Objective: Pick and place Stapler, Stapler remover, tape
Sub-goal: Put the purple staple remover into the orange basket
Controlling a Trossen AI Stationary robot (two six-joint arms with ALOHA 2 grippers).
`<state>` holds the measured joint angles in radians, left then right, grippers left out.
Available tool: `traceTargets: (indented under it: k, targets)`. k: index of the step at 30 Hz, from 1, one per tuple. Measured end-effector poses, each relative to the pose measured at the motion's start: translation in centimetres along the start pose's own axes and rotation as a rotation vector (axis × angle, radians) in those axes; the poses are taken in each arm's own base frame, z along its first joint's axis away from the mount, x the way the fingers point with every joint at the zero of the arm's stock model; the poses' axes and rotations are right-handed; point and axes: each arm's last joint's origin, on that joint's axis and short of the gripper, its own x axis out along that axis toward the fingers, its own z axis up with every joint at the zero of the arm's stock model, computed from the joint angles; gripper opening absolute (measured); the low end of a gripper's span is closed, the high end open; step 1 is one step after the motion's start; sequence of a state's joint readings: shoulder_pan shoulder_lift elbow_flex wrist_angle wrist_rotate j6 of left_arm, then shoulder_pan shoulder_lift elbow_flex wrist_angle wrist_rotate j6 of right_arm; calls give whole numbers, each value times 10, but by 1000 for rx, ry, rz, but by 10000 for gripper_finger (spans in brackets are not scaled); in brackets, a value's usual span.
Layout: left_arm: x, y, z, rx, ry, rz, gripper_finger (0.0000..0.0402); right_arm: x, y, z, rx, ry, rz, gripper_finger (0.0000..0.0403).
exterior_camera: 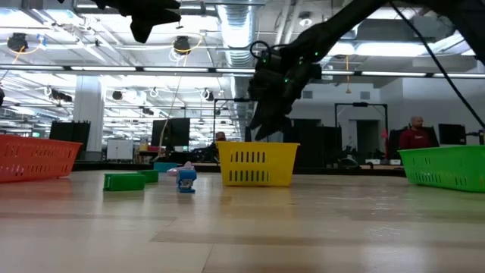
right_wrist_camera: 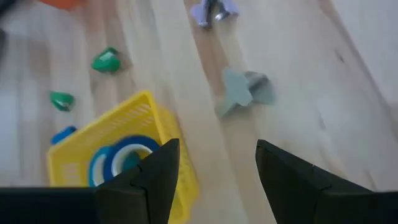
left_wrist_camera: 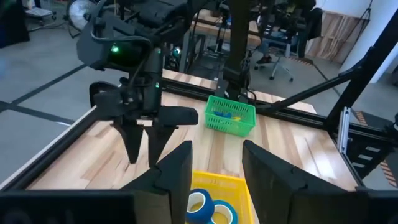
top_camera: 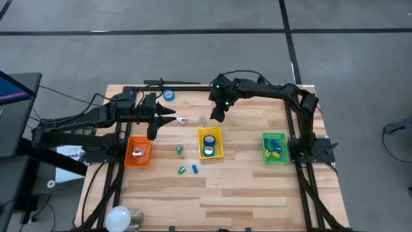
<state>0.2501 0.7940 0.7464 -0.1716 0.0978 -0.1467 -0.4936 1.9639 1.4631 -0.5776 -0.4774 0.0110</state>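
Left tool (top_camera: pixel 168 115): raised above the tabletop (top_camera: pixel 238 187), over its far-left part; fingers (left_wrist_camera: pixel 180 171) parted, nothing between them.
Orange basket (top_camera: pixel 138 152): on the tabletop just below the left tool in the high view; pale item inside, kind not discernible.
Loose tape roll (top_camera: pixel 168 96): blue ring, flat on the tabletop near the far edge, beside the left tool.
Small green pieces (top_camera: pixel 180 150): on bare wood between the orange and yellow baskets, with one blue piece (top_camera: pixel 194 169) close by.
Staple remover, lilac (right_wrist_camera: pixel 213 9): on the tabletop just beyond the left tool's tips.
Staple remover, grey (right_wrist_camera: pixel 244 91): on the tabletop beside the lilac one, close below the right tool.
Yellow basket (top_camera: pixel 210 143): centre of the tabletop; two blue tape rolls (left_wrist_camera: pixel 210 206) inside.
Right tool (top_camera: pixel 219 114): airborne beyond the yellow basket; fingers (right_wrist_camera: pixel 158 171) spread apart, empty.
Green basket (top_camera: pixel 274 147): right side, near the right arm's base; blue and yellow items inside.
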Motion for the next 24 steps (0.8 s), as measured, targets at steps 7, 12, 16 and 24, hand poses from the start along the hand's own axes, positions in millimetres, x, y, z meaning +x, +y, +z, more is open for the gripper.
traceTargets:
  k: [7, 12, 16, 24]
  targets:
    - [0, 0, 1, 1, -15, 0, 132, 10, -14, 1, 22, -18, 54, 204]
    - [0, 0, 4, -17, -40, 23, 132, 14, -16, 4, 0, -51, 65, 207]
    - [0, 0, 4, -20, -45, 24, 132, 14, -14, 7, -103, -77, 64, 221]
    - [0, 0, 4, -20, -44, 24, 132, 19, -4, 9, -245, -98, 72, 249]
